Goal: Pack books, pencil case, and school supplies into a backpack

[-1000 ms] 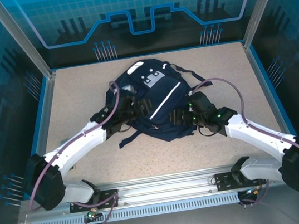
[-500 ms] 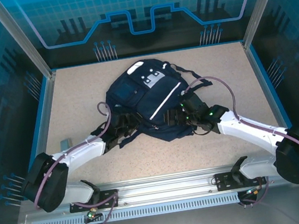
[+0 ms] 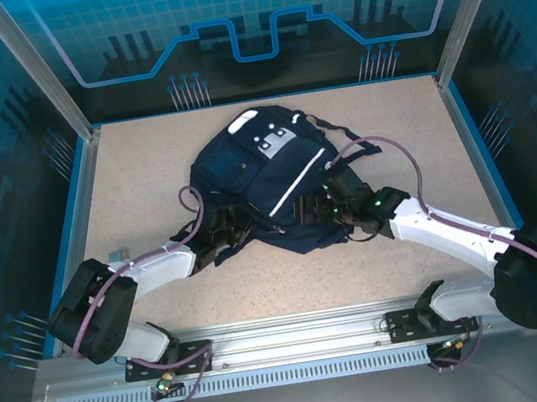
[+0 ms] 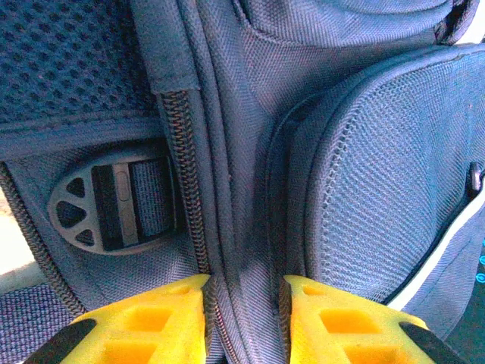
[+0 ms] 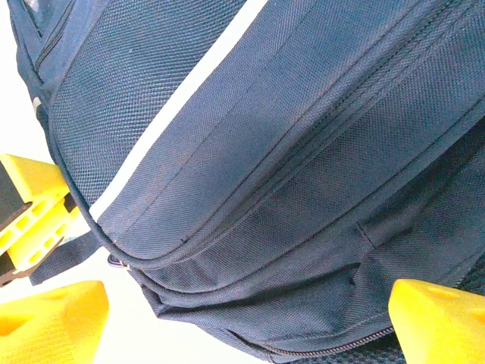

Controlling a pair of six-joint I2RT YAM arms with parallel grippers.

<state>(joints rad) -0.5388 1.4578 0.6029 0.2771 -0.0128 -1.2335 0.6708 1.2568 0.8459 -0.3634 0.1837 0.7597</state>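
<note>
Two arms at backpack (image 3: 263, 166) near edge: left end effector (image 4: 244, 318) narrow, pinching zipper seam (image 4: 186, 197); right end effector (image 5: 242, 318) wide, straddling fabric, no grip. Backpack lies mid-surface (image 3: 142, 169), looks zipped. We judge step = opening it; next needs zipper pull found, seam kept taut.

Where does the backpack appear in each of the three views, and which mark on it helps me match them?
Top external: the backpack lies mid-picture, slightly above centre.
Left wrist: the backpack is very close, a seam running down the middle.
Right wrist: the backpack spans the top and right.
Shared landmark: its white stripe.
</note>
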